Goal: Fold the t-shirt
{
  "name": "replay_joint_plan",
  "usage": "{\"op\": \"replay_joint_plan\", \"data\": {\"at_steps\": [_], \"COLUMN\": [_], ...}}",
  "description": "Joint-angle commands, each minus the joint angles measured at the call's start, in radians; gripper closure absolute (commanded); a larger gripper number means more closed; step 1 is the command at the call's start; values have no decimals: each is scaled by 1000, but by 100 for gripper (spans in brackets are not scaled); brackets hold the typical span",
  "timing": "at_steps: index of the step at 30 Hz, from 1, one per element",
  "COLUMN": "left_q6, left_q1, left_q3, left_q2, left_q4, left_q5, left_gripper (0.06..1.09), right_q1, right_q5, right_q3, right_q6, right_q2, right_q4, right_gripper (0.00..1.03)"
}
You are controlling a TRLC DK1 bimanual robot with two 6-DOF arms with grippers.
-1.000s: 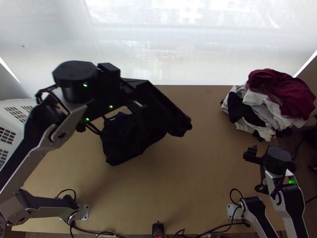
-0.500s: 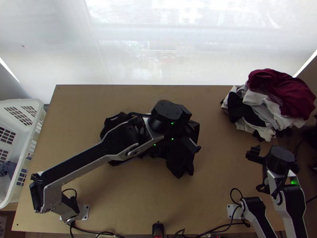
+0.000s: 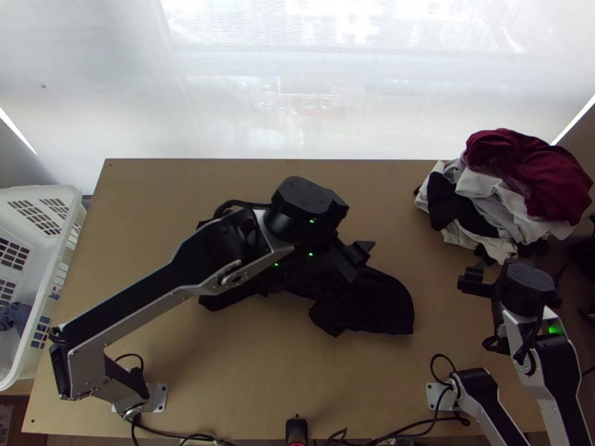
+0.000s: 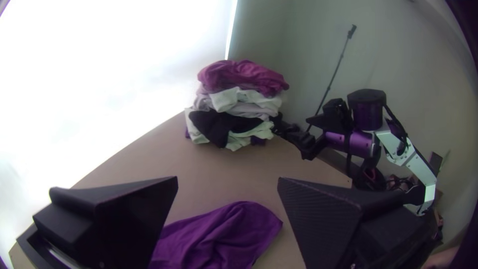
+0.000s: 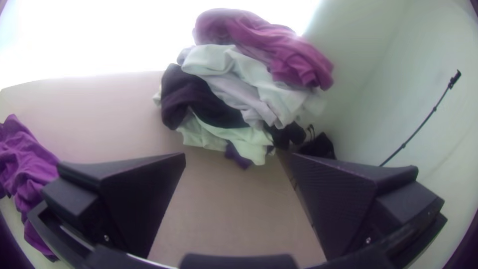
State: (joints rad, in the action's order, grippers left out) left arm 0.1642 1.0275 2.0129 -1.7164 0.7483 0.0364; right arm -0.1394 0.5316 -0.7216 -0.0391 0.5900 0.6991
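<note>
One bunched black t-shirt [image 3: 375,301] stretches lower right from beneath the left claw [image 4: 227,180] at frame centre — the nearer claw, fingers parted.

Left claw [image 3: 356,261] over black t-shirt [image 3: 372,301]

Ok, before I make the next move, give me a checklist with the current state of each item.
1. Left gripper open: ok, fingers apart.
2. Right gripper open: ok, fingers apart.
3. Black shirt on the table: ok.
4. Shirt spread flat: not ok, it lies bunched.
5. Shirt apart from the clothes pile: ok.
6. Both sleeves found: cannot tell, the left arm hides part.
</note>
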Motion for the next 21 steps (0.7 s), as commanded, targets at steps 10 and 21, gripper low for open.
{"op": "replay_joint_plan", "data": {"at_steps": [10,21], "left_q6": [-20,-22], "left_q1": [-558,-912], "left_q3": [-114,-470], "left_q2": [301,532], "left_q4": [247,221], "left_q5": [-16,-81], "left_gripper": [11,11], "right_q1": [-543,-821], "right_q5": [-13,-15], "right_q3": [-377,-404], "right_q6": [235,300], "right_q2": [373,715], "right_q4": [42,-59], "right_gripper": [7,7]}}
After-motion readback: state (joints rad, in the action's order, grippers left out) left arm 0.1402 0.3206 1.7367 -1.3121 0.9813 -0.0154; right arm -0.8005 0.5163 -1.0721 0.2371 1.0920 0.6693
